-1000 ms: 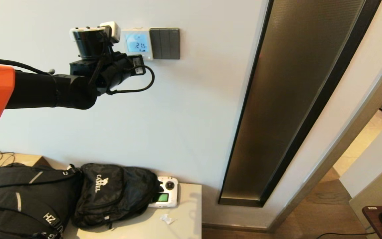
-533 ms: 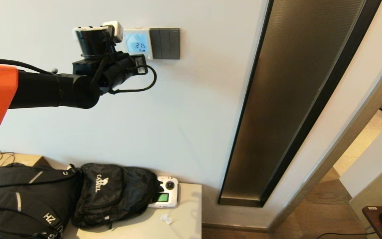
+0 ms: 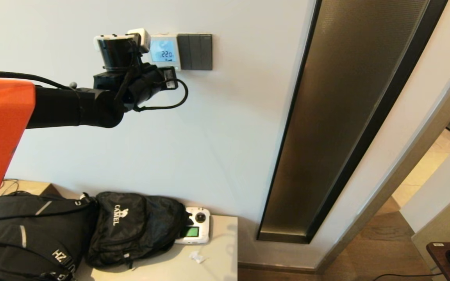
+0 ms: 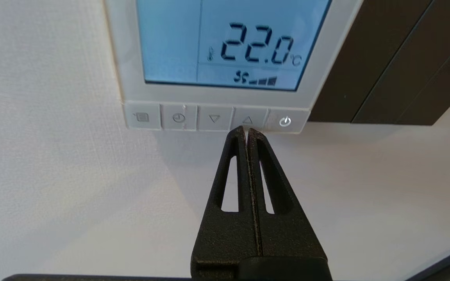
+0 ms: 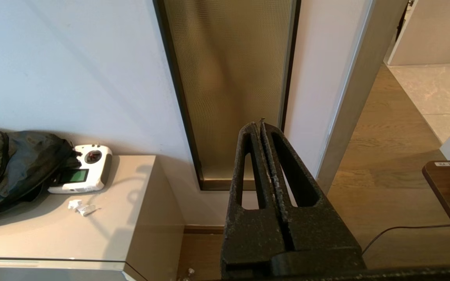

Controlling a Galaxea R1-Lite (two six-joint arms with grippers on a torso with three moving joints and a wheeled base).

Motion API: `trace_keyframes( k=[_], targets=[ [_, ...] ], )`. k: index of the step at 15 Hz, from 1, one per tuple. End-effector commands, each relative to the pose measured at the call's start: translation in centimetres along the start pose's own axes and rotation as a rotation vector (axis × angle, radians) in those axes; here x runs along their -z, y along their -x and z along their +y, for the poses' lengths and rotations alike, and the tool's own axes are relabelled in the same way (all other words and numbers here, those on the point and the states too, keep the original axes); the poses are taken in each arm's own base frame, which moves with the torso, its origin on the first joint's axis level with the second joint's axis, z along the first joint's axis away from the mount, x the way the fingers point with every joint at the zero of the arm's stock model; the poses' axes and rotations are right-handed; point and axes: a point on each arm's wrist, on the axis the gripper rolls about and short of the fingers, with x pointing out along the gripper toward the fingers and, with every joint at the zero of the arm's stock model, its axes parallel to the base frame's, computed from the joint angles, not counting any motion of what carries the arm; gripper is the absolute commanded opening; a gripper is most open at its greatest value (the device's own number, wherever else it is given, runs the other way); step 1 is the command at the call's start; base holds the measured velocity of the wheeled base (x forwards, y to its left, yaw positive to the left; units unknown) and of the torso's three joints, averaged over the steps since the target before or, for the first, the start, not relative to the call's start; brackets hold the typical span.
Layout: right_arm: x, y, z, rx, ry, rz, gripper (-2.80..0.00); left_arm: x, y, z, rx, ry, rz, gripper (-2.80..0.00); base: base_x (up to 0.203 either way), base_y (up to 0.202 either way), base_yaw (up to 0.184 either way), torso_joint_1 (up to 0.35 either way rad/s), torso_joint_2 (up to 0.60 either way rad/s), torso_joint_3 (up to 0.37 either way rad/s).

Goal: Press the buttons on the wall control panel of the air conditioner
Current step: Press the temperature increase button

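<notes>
The white wall control panel (image 3: 165, 50) hangs high on the wall, its pale blue screen (image 4: 225, 43) reading 22.0. A row of pale buttons (image 4: 214, 118) runs along its bottom edge. My left gripper (image 4: 247, 129) is shut, its tips against the lower edge of the up-arrow button (image 4: 248, 118), between the down-arrow and power buttons. In the head view the left gripper (image 3: 170, 72) sits at the panel's lower edge, largely hidden by the wrist. My right gripper (image 5: 259, 124) is shut and empty, held low away from the wall; it does not show in the head view.
A dark grey switch plate (image 3: 196, 51) adjoins the panel's right side. A tall bronze panel (image 3: 350, 117) runs down the wall. Below, a cabinet top (image 3: 217, 257) holds black bags (image 3: 131, 228) and a white remote (image 3: 195, 231).
My left arm moved right and toward the wall, bringing the tips onto the button row. The screen reading went from 21.5 to 22.0.
</notes>
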Motion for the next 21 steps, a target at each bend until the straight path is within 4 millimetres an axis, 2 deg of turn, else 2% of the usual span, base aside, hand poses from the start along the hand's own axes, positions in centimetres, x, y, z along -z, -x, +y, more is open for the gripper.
trace_keyframes(
  k=[1, 9, 21],
  targets=[
    [0.0, 0.0, 0.0, 0.0, 0.0, 0.001, -2.8, 0.0, -0.1, 0.2, -0.005, 0.001, -0.002, -2.8, 0.0, 0.0, 0.0, 0.0, 0.0, 0.0],
    [0.0, 0.0, 0.0, -0.001, 0.0, 0.001, -2.8, -1.5, 1.7, 0.2, -0.008, 0.004, -0.022, -2.8, 0.0, 0.0, 0.0, 0.0, 0.0, 0.0],
    [0.0, 0.0, 0.0, 0.001, 0.0, 0.001, -2.8, -0.8, 1.0, -0.1, -0.001, 0.005, -0.008, -2.8, 0.0, 0.0, 0.0, 0.0, 0.0, 0.0]
  ],
)
